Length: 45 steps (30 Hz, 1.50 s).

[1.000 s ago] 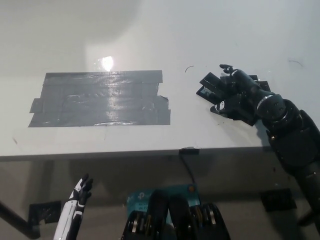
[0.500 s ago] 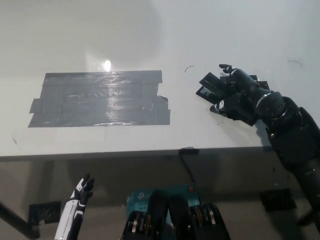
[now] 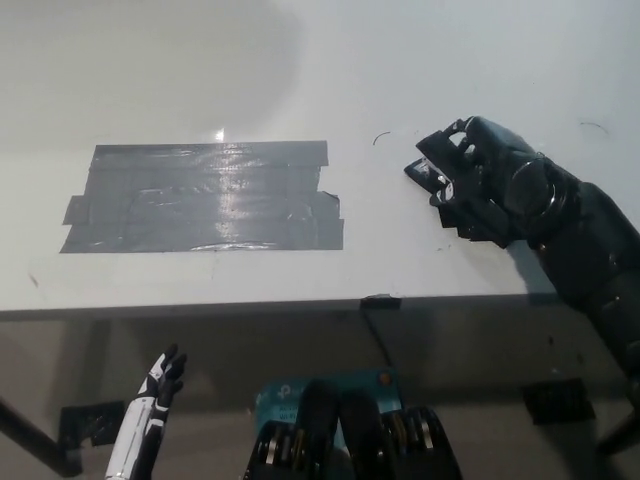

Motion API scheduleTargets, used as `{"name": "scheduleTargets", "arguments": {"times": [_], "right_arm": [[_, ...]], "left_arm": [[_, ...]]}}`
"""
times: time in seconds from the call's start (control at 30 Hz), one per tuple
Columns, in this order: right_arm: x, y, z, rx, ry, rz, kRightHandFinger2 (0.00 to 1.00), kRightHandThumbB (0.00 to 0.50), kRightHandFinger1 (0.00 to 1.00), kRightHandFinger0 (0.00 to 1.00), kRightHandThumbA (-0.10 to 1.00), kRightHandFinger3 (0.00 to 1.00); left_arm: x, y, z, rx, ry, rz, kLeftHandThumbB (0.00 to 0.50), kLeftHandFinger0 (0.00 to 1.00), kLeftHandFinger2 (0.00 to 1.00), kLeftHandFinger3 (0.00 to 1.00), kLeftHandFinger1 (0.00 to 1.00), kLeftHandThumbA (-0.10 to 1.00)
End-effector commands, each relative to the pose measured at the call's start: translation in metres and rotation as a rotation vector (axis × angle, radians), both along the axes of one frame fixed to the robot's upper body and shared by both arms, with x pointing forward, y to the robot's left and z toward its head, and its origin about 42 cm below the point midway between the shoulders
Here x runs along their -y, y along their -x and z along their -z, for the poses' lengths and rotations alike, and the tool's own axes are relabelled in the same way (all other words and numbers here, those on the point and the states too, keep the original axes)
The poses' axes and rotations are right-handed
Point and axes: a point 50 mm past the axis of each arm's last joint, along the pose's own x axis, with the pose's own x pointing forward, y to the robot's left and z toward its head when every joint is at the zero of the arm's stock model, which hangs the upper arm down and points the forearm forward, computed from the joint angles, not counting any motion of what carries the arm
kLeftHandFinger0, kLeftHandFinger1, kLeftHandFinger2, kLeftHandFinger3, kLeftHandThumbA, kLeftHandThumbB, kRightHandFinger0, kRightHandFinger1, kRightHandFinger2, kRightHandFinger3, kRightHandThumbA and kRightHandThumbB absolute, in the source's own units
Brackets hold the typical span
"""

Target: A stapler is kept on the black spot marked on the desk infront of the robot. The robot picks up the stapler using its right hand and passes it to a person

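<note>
Desk (image 3: 420, 60) filled most of the view, white, with the grey patch (image 3: 205, 196) of tape lying bare at its left. Right of it, well apart, the black right hand (image 3: 480, 185) rested on the desk with fingers curled over a dark thing at their far-left tips, probably the stapler (image 3: 428, 170); grasp was the step in hand, and lifting toward a person would follow. Stapler and fingers merged, so the hold was uncertain. Near left, below the desk edge, the white left hand (image 3: 160, 385) hung idle, fingers loosely apart.
</note>
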Motion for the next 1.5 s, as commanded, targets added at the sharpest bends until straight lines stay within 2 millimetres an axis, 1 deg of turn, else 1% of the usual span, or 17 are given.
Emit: {"name": "scheduleTargets", "arguments": {"times": [0.0,0.03,0.1,0.17,0.23,0.3,0.33,0.43,0.5,0.57,0.6,0.7,0.73,0.83,1.0,1.23,1.47], "right_arm": [[0.008,0.003,0.013,0.007,-0.012,0.019,0.24,0.006,0.09,0.02,0.95,0.52],[0.008,0.004,0.013,0.015,-0.022,0.022,0.23,0.005,0.07,0.0,0.94,0.51],[0.01,0.005,0.012,0.049,-0.047,0.03,0.14,0.01,0.01,0.0,0.93,0.37],[0.011,0.005,0.01,0.066,-0.054,0.032,0.12,0.016,0.02,0.0,0.95,0.35],[0.012,0.005,0.009,0.071,-0.066,0.046,0.33,0.027,0.19,0.02,0.97,0.47],[0.015,0.006,0.006,0.086,-0.162,0.063,0.53,0.018,0.31,0.03,0.9,0.5],[0.016,0.006,0.005,0.079,-0.215,0.074,0.52,0.019,0.29,0.04,0.89,0.49],[0.023,0.006,0.001,0.037,-0.421,0.118,0.41,0.011,0.18,0.0,0.87,0.33],[0.032,0.006,-0.007,-0.004,-0.643,0.182,0.37,0.026,0.14,0.0,0.94,0.23],[0.038,0.005,-0.01,-0.048,-0.877,0.251,0.34,0.046,0.05,0.0,0.86,0.26],[0.04,0.005,-0.011,-0.061,-0.933,0.266,0.25,0.067,0.0,0.0,0.88,0.22],[0.05,0.004,-0.013,-0.123,-1.188,0.292,0.0,0.057,0.0,0.0,0.86,0.06],[0.054,0.002,-0.015,-0.145,-1.269,0.308,0.0,0.058,0.0,0.0,0.85,0.09],[0.063,0.001,-0.022,-0.187,-1.411,0.289,0.0,0.036,0.0,0.0,0.87,0.05],[0.07,0.001,-0.032,-0.204,-1.518,0.254,0.0,0.038,0.0,0.0,0.9,0.01],[0.066,-0.002,-0.038,-0.226,-1.671,0.189,0.0,0.001,0.0,0.0,0.95,0.0],[0.054,-0.005,-0.047,-0.25,-1.784,0.124,0.0,0.0,0.0,0.0,0.98,0.0]], "left_arm": [[-0.002,-0.006,-0.012,0.042,-0.011,0.011,0.499,1.0,1.0,1.0,1.0,1.0],[-0.002,-0.006,-0.012,0.041,-0.01,0.011,0.5,1.0,1.0,1.0,1.0,1.0],[-0.002,-0.007,-0.012,0.041,0.001,0.004,0.497,1.0,1.0,1.0,1.0,1.0],[-0.002,-0.008,-0.012,0.04,0.006,0.003,0.5,1.0,1.0,1.0,1.0,1.0],[-0.002,-0.009,-0.012,0.044,0.009,0.002,0.5,1.0,1.0,1.0,1.0,1.0],[-0.002,-0.01,-0.013,0.045,0.012,0.002,0.5,1.0,1.0,1.0,1.0,1.0],[-0.002,-0.01,-0.013,0.044,0.011,0.003,0.5,1.0,1.0,1.0,1.0,1.0],[-0.003,-0.011,-0.013,0.041,0.008,0.001,0.5,1.0,1.0,1.0,1.0,1.0],[-0.004,-0.012,-0.012,0.033,0.009,0.003,0.5,1.0,1.0,1.0,1.0,1.0],[-0.003,-0.012,-0.012,0.035,0.015,0.004,0.5,1.0,1.0,1.0,1.0,1.0],[-0.003,-0.012,-0.012,0.036,0.02,0.004,0.5,1.0,1.0,1.0,1.0,1.0],[-0.004,-0.012,-0.012,0.037,0.018,0.001,0.5,1.0,1.0,1.0,1.0,1.0],[-0.004,-0.012,-0.012,0.036,0.014,0.003,0.5,1.0,1.0,1.0,1.0,1.0],[-0.004,-0.012,-0.011,0.035,0.02,0.001,0.5,1.0,1.0,1.0,1.0,1.0],[-0.003,-0.011,-0.009,0.032,0.014,0.002,0.5,1.0,1.0,1.0,1.0,1.0],[-0.004,-0.008,-0.007,0.018,0.004,-0.003,0.495,1.0,1.0,1.0,1.0,1.0],[-0.002,-0.01,-0.008,0.024,0.009,0.001,0.471,1.0,1.0,1.0,1.0,1.0]]}}
